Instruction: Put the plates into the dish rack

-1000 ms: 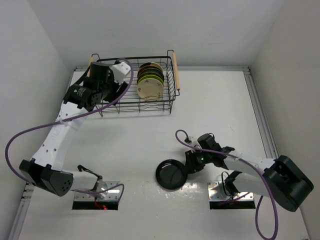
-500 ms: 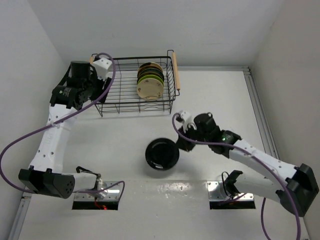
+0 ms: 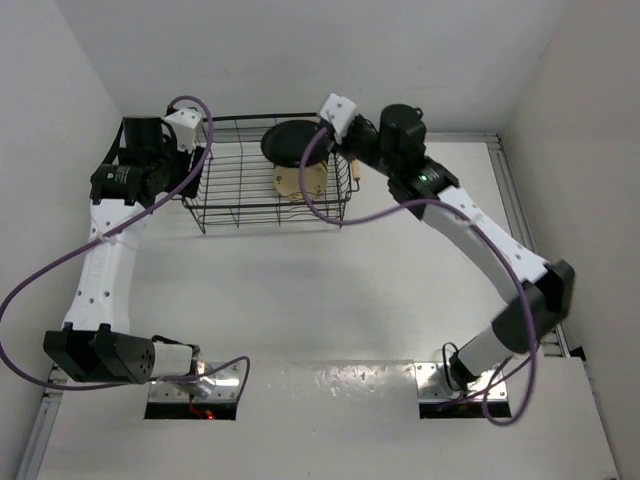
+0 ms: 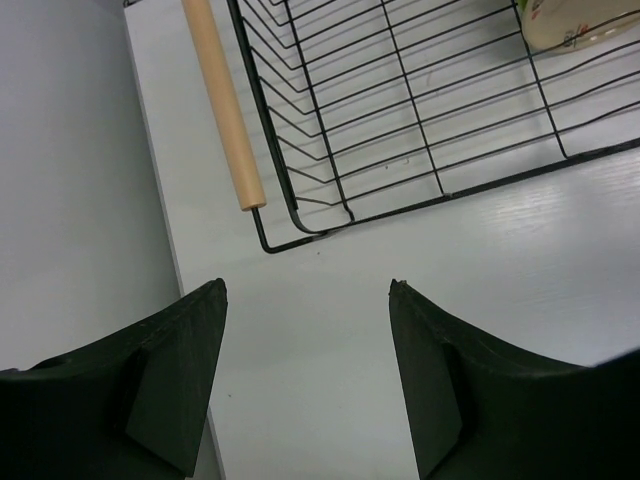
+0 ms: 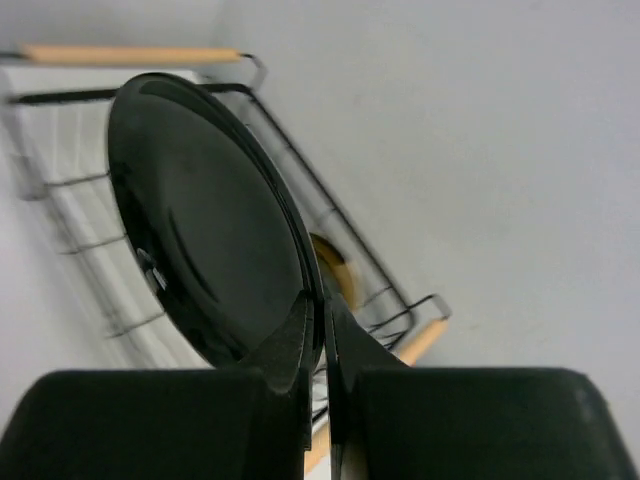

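The black wire dish rack [image 3: 230, 200] stands at the back left of the table. Plates stand on edge at its right end, a cream plate [image 3: 300, 180] in front; the others are hidden behind the black plate. My right gripper [image 3: 325, 140] is shut on the rim of the glossy black plate [image 3: 288, 143] and holds it above the rack's right end. In the right wrist view the black plate [image 5: 205, 220] stands on edge between my fingers [image 5: 300, 345], with a mustard plate [image 5: 337, 268] behind it. My left gripper [image 4: 308, 285] is open and empty over the table by the rack's near-left corner [image 4: 290, 225].
The rack's left wooden handle [image 4: 224, 100] lies just ahead of my left gripper [image 3: 188, 172]. The right handle [image 3: 353, 172] is partly under my right arm. White walls close in the table at the back and both sides. The cream plate's edge [image 4: 580, 25] shows at top right.
My right arm lifted the black plate from the near table and carried it back and left to above the rack. My left arm drew back out of the rack to its left corner.
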{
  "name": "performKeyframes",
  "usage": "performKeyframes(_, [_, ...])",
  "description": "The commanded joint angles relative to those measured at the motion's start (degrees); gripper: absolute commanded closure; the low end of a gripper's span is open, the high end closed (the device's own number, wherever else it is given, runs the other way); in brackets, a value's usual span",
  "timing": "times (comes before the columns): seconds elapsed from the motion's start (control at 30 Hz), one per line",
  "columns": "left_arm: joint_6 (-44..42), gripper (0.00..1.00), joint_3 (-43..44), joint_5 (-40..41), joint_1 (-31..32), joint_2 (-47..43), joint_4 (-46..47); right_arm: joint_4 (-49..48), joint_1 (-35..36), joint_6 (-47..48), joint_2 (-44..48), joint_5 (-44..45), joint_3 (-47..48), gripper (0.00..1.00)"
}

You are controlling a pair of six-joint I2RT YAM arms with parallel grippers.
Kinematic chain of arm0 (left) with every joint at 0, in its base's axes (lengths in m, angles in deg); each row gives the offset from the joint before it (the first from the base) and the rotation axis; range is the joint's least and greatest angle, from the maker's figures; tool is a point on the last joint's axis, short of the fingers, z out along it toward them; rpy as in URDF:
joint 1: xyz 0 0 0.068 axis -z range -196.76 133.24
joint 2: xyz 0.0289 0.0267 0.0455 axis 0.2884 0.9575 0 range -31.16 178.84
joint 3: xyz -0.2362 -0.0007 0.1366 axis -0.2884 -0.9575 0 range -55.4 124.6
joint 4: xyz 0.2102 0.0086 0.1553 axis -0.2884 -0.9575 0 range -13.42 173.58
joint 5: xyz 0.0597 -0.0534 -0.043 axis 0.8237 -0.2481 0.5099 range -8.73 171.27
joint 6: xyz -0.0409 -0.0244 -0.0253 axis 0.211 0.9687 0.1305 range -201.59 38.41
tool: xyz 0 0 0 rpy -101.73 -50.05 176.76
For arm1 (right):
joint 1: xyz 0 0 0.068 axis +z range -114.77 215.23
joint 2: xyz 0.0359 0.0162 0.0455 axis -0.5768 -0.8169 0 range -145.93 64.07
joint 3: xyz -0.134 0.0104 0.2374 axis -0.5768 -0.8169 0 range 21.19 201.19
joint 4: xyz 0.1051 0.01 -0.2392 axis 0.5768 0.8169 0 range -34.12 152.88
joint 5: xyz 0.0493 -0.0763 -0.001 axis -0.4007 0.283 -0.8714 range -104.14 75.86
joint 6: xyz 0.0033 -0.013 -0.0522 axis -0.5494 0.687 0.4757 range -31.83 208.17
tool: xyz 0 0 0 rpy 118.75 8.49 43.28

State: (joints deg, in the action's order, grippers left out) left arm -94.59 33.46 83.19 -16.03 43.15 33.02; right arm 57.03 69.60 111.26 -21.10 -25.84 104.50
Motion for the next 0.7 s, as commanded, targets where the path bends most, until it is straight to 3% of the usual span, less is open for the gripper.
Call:
performKeyframes(0.0, [0.9,0.29,2.6,-0.6,-1.9,2.0,0.9,-7.6,-2.1,12.2,-11.1,1.7,9.1,1.0])
performKeyframes(0.13, [0.9,0.29,3.2,-0.6,-2.9,4.5,0.9,-10.6,-4.0,18.0,-20.0,0.4,13.1,1.0])
performKeyframes(0.3, [0.9,0.29,4.5,0.0,-3.5,8.0,0.9,-11.0,-5.7,15.8,-26.9,-5.2,14.7,1.0])
performKeyframes(0.57, [0.2,0.29,6.2,0.0,-2.8,11.7,0.9,-24.8,-5.1,17.9,-35.9,3.1,12.9,1.0])
performKeyframes(0.67, [0.2,0.29,6.2,0.5,-2.8,12.4,0.9,-24.8,-4.3,18.5,-37.4,1.9,12.8,1.0])
